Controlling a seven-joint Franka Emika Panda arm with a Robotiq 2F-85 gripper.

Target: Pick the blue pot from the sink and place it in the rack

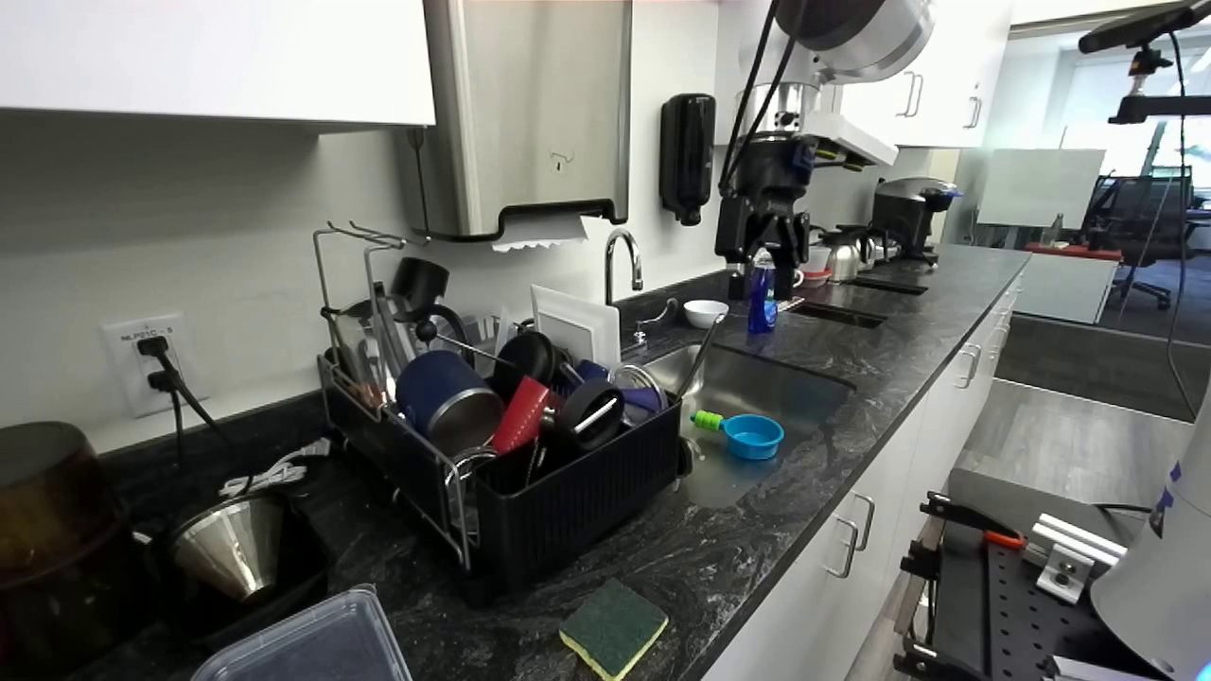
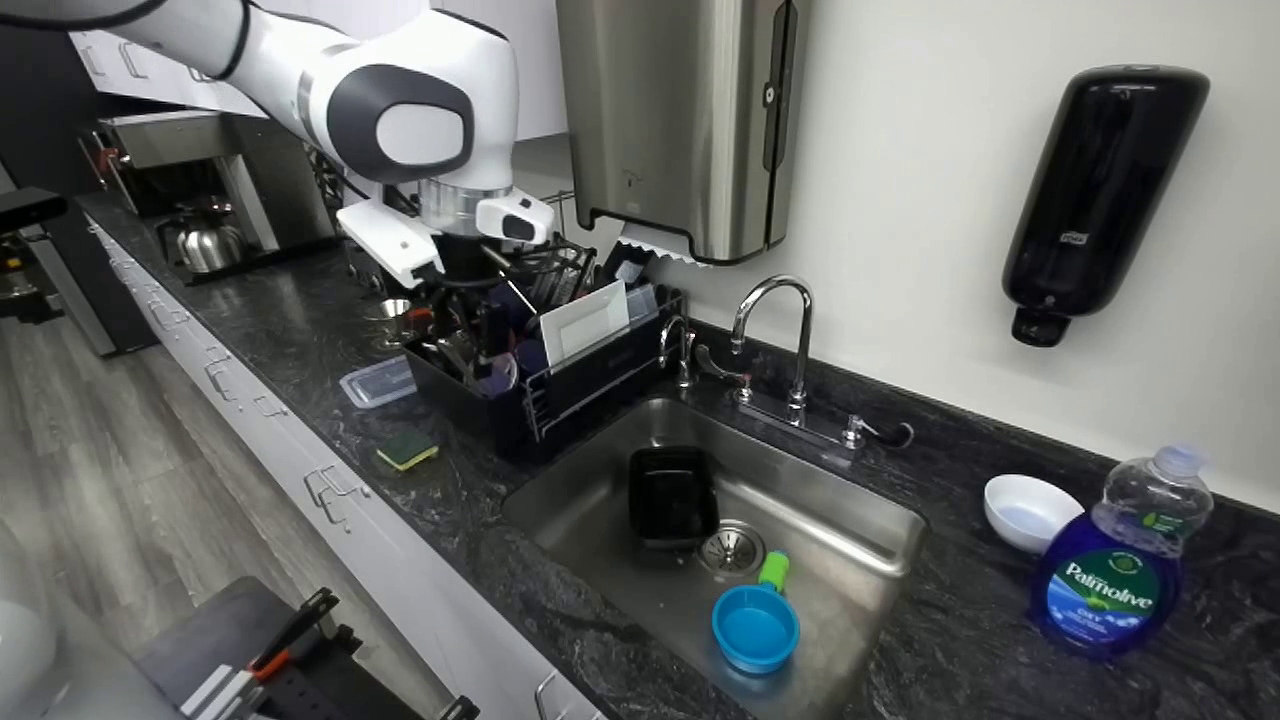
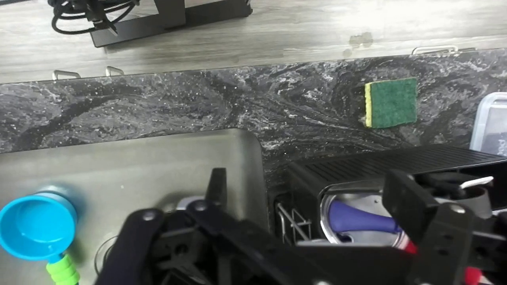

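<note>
The blue pot [image 2: 755,628] is contained in the sink [image 2: 845,595], set upright with its mouth turned up, and its lime-green handle [image 2: 774,570] is pointed toward the wall [image 2: 900,200] behind the sink, near the drain [image 2: 732,548]. A black container [image 2: 672,495] is also placed in the sink, nearer the end where the rack [image 1: 577,515] is stood. That rack is set on the tabletop [image 3: 190,107] just beside the sink and is loaded, among other pieces, with a dark blue vessel [image 1: 430,383], a white square plate [image 1: 585,329] and a red item [image 1: 520,416]. The gripper [image 3: 311,194] is suspended above the rack end of the sink, its jaws spread wide apart; in the wrist view, one fingertip [image 3: 218,183] is seen over the sink and the other over the rack. A curved faucet [image 2: 804,345] is mounted at the wall side of the sink. Beyond the sink, at the end opposite the rack, a white bowl [image 2: 1030,512] and a bottle of blue dish soap [image 2: 1110,575] are stood on the tabletop. A green and yellow sponge [image 3: 394,103] is laid on the tabletop past the sink's rack end.
</note>
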